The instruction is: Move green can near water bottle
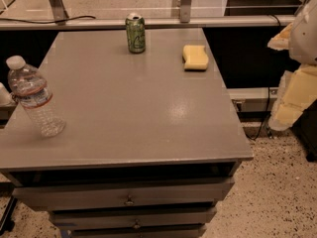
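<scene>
The green can (135, 32) stands upright at the far edge of the grey table (133, 113), near the middle. The water bottle (33, 97) stands at the table's left edge, nearer to me, and appears to lean to the left. The can and bottle are far apart. My gripper (293, 90) hangs at the right edge of the view, off the table's right side and well away from both the can and the bottle. It holds nothing that I can see.
A yellow sponge (195, 57) lies on the table to the right of the can. The table has drawers (128, 197) at the front. A metal rail (148, 22) runs behind the table. Speckled floor (267, 197) lies to the right.
</scene>
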You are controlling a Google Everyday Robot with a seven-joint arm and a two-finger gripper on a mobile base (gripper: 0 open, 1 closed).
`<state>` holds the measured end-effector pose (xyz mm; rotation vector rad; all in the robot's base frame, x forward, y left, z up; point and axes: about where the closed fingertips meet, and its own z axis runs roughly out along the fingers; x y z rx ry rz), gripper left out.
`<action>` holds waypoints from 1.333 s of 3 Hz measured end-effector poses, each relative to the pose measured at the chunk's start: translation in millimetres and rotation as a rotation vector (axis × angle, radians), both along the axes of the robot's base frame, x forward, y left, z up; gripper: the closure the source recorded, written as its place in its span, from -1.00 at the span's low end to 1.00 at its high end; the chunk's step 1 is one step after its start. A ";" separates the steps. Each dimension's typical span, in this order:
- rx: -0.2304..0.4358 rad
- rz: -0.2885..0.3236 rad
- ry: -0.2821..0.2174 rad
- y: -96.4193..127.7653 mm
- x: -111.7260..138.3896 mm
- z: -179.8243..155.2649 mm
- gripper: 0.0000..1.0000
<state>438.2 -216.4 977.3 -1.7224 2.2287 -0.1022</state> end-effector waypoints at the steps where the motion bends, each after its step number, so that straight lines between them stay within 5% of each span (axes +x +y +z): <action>1: 0.004 0.003 -0.008 0.8 0.0 1.6 -1.00; 2: 0.077 0.014 -0.052 13.5 9.3 -3.9 -1.00; 4: 0.355 0.073 -0.204 63.5 82.0 -14.6 -1.00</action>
